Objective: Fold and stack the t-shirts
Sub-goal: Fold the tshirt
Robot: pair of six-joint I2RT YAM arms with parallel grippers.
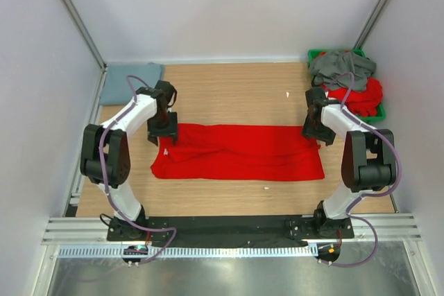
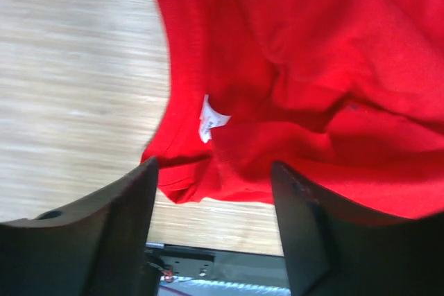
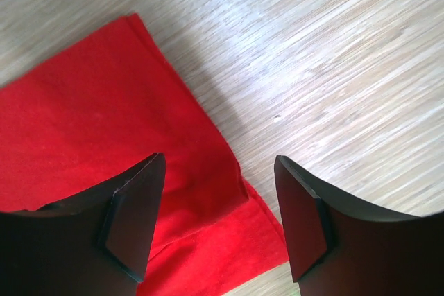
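**Red shirt lies crosswise between two open claws**

From above, the wrist housings cover most of both sets of fingers, so the wrist views show the jaws best. The left wrist view is blurred, and neither view settles whether the fingertips touch the cloth. The green bin (image 1: 313,53) at the far right corner is mostly buried: a dark grey shirt (image 1: 341,67) is heaped on red cloth (image 1: 362,96), and I cannot tell how many shirts that red heap holds.

The red shirt (image 1: 236,152) lies on the table (image 1: 229,95) as a long band, its long axis running left to right. Its neck end, with a small white label (image 2: 211,119), points to the left arm; a straight edge and corner lie at the right.

The left claw (image 2: 214,171) stands over the neck end, jaws wide apart, gripping nothing. The right claw (image 3: 218,164) stands over the right corner, also spread wide and empty.

A blue-grey shirt (image 1: 130,81) lies flat at the far left corner.
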